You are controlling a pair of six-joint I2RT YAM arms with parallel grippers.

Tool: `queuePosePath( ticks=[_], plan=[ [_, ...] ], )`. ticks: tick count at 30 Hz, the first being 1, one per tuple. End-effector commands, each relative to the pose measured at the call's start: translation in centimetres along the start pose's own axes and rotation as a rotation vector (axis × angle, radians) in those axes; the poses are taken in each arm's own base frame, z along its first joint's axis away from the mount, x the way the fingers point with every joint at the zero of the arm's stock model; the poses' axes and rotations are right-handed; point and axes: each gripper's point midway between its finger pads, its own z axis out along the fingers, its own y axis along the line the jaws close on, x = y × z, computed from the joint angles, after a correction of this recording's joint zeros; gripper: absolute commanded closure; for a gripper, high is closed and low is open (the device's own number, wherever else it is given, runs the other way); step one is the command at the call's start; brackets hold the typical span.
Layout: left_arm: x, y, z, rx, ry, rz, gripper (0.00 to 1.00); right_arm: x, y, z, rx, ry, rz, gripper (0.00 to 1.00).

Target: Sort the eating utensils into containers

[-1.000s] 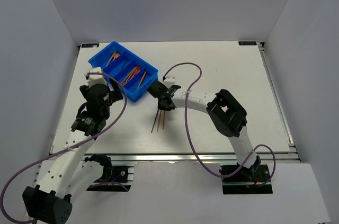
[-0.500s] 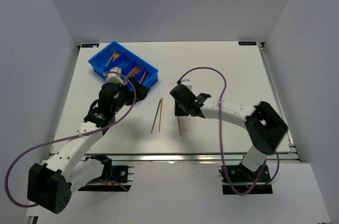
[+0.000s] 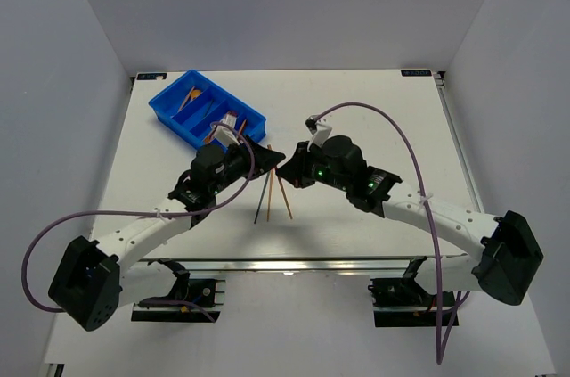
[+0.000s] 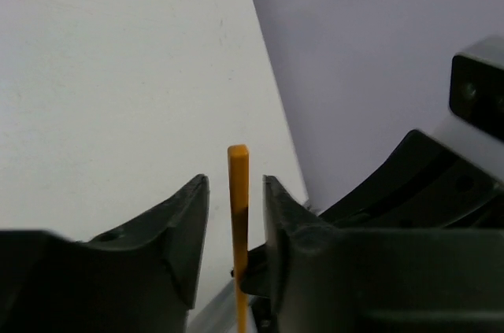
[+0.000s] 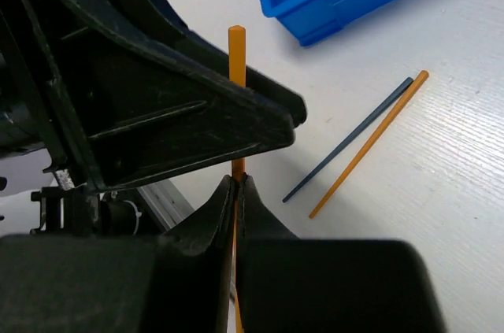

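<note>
My right gripper [image 5: 237, 179] is shut on an orange stick [image 5: 236, 53], held roughly level above the table's middle. That stick [image 4: 238, 191] stands between the fingers of my left gripper [image 4: 236, 183], which is open, with a narrow gap on each side of it. From above, the left gripper [image 3: 270, 160] and the right gripper [image 3: 287, 170] meet tip to tip, the stick [image 3: 286, 203] slanting across between them. A dark stick [image 5: 350, 138] and an orange stick [image 5: 370, 142] lie side by side on the table. The blue tray [image 3: 165, 108] at the far left holds several orange utensils [image 3: 190, 96].
The tray's near corner [image 5: 354, 2] lies just beyond the two loose sticks. The left gripper's black body [image 5: 181, 112] fills the left of the right wrist view. Both arms' purple cables [image 3: 374, 114] loop over the white table.
The right gripper lifted one orange stick off the table. The left arm came away from the tray toward the middle, and its jaws narrowed round the stick.
</note>
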Motion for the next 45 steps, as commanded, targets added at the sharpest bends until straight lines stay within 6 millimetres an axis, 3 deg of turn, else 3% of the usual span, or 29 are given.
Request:
queuePosePath(
  ticks=[1, 2, 3, 4, 6, 8, 9, 10, 11, 12, 13, 14, 15, 16, 17, 19, 20, 21, 23, 25, 26, 27, 29, 30, 35, 40, 45],
  plan=[
    [-0.2, -1.5, 0.1, 0.067, -0.013, -0.009, 0.60, -1.1, 2.4, 0.1, -0.096, -0.021, -0.014, 1.00],
    [-0.2, -1.5, 0.2, 0.065, -0.013, -0.006, 0.70, -1.3, 2.7, 0.0, -0.111, -0.031, -0.016, 1.00],
    [0.0, -1.0, 0.3, 0.043, -0.003, -0.005, 0.89, -1.4, 2.8, 0.0, -0.115, -0.034, -0.012, 1.00],
    [0.1, -0.6, 0.5, 0.025, 0.005, 0.018, 0.99, -1.5, 2.9, -0.1, -0.115, -0.040, -0.012, 1.00],
    [-0.3, 0.3, 0.8, -0.057, 0.020, 0.059, 1.00, -1.8, 1.7, -0.4, -0.047, -0.054, 0.001, 0.62],
    [-1.9, 2.5, 0.8, -0.197, 0.022, 0.236, 1.00, -2.3, -0.3, -0.9, 0.070, -0.078, 0.038, 0.19],
    [-5.1, 4.0, 0.1, -0.388, -0.038, 0.312, 1.00, -2.2, -2.3, -2.0, 0.176, -0.084, 0.049, 0.16],
    [-6.8, 6.8, -0.1, -0.525, -0.021, 0.464, 1.00, -2.3, -3.3, -2.6, 0.222, -0.092, 0.057, 0.14],
    [-8.8, 8.1, -0.5, -0.639, -0.035, 0.555, 1.00, -2.8, -4.2, -3.6, 0.266, -0.114, 0.063, 0.11],
    [-13.5, 8.7, -1.9, -0.833, -0.142, 0.645, 1.00, -2.4, -5.7, -4.4, 0.336, -0.110, 0.062, 0.11],
    [-15.2, 11.9, -1.9, -0.985, -0.080, 0.791, 1.00, -2.4, -6.2, -4.9, 0.352, -0.113, 0.052, 0.11],
    [-17.0, 13.0, -2.0, -1.069, -0.085, 0.845, 1.00, -2.8, -6.2, -5.7, 0.348, -0.135, 0.050, 0.11],
    [-20.9, 12.2, -2.0, -1.135, -0.169, 0.860, 1.00, -2.2, -6.6, -6.0, 0.352, -0.124, 0.044, 0.11],
    [-23.8, 13.6, -2.7, -1.210, -0.193, 0.868, 1.00, -2.1, -6.7, -6.3, 0.352, -0.125, 0.038, 0.11],
    [-24.8, 15.6, -1.6, -1.246, -0.162, 0.888, 1.00, -2.3, -6.6, -6.9, 0.345, -0.132, 0.025, 0.11],
    [-30.4, 14.4, -0.9, -1.261, -0.271, 0.927, 1.00, -1.6, -7.1, -7.5, 0.361, -0.109, 0.011, 0.11],
    [-31.0, 16.0, 0.0, -1.302, -0.263, 0.963, 1.00, -1.6, -7.1, -8.0, 0.356, -0.109, -0.005, 0.11],
    [-32.8, 15.5, 0.0, -1.332, -0.325, 1.004, 1.00, -1.5, -7.1, -8.3, 0.356, -0.105, -0.012, 0.11],
    [-34.4, 16.0, 1.4, -1.316, -0.427, 1.028, 1.00, -1.3, -7.4, -8.9, 0.359, -0.105, -0.047, 0.11],
    [-34.8, 16.9, 2.1, -1.327, -0.432, 1.068, 1.00, -1.3, -7.9, -9.4, 0.378, -0.104, -0.073, 0.11],
    [-35.9, 16.2, 2.6, -1.320, -0.467, 1.064, 1.00, -1.2, -8.2, -9.6, 0.395, -0.100, -0.088, 0.11],
    [-35.5, 17.9, 3.7, -1.330, -0.428, 1.068, 1.00, -1.3, -8.3, -9.8, 0.401, -0.095, -0.108, 0.11],
    [-36.6, 17.8, 4.3, -1.319, -0.459, 1.065, 1.00, -1.1, -8.4, -9.8, 0.397, -0.084, -0.124, 0.11],
    [-36.3, 19.0, 5.0, -1.319, -0.438, 1.078, 1.00, -1.0, -8.4, -9.7, 0.394, -0.078, -0.134, 0.11],
    [-35.7, 21.6, 5.4, -1.357, -0.413, 1.133, 1.00, -0.7, -7.9, -8.6, 0.345, -0.070, -0.143, 0.11],
    [-35.8, 22.8, 5.2, -1.348, -0.422, 1.143, 1.00, 0.2, -8.2, -7.0, 0.337, -0.024, -0.149, 0.11],
    [-34.0, 25.8, 5.1, -1.363, -0.383, 1.122, 0.97, 0.6, -8.2, -5.8, 0.317, -0.012, -0.142, 0.11]
  ],
)
